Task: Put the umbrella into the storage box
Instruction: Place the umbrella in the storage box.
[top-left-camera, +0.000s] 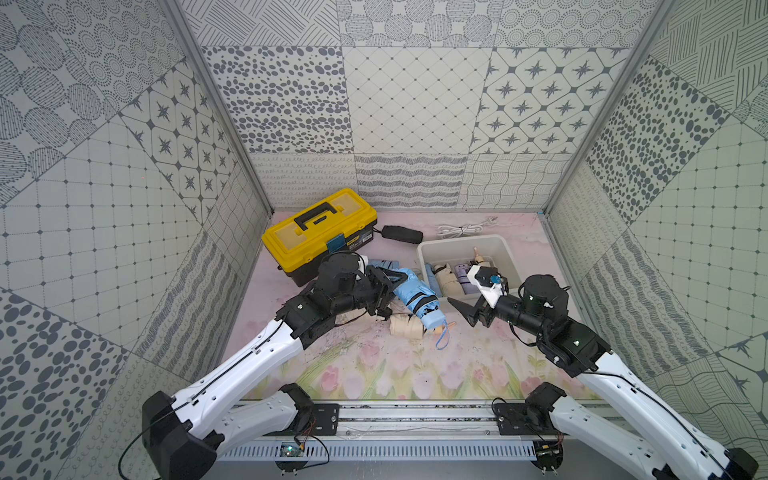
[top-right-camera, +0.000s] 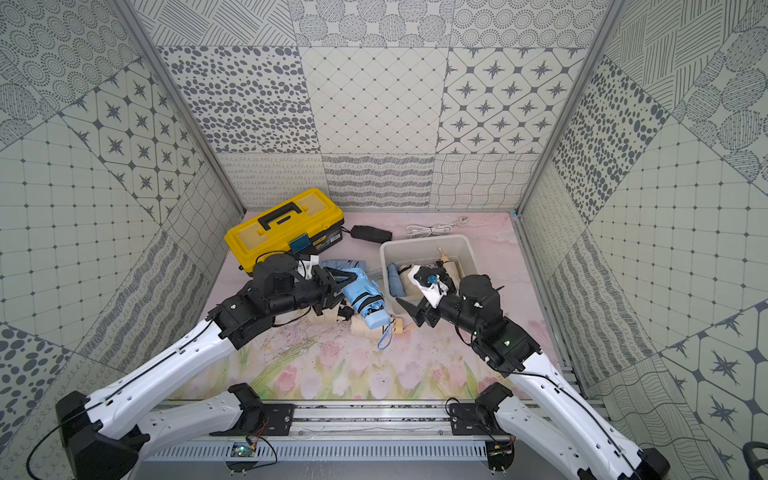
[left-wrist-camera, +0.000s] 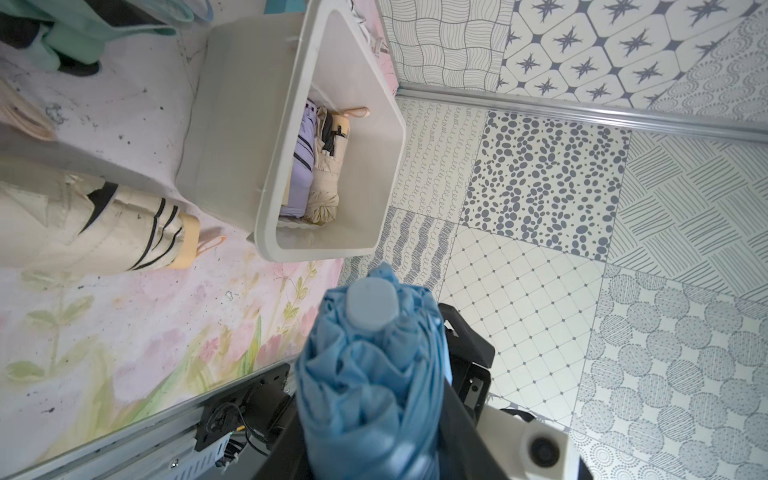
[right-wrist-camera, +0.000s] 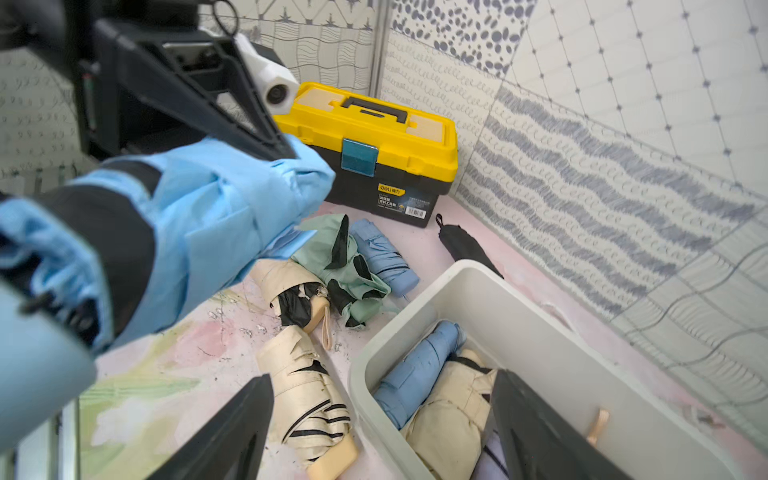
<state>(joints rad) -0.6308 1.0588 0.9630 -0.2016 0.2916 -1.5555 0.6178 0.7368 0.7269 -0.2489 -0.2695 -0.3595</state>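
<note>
So the left gripper (top-left-camera: 388, 291) is clamped around the folded canopy of the light blue umbrella (top-left-camera: 417, 299). It's holding it tilted up off the table, just beside the storage box (top-left-camera: 463, 240) but not in it yet. I'd guess it's lifted to clear the rim and the cream umbrella (top-left-camera: 405, 326) lying underneath. The right gripper (top-left-camera: 467, 312) has its jaws spread wide and empty at the box's near corner, maybe ready to help. Annoyingly, its wrist blocks part of the box interior in both top views, and the left arm hides the pile by the toolbox (top-left-camera: 320, 226).
</note>
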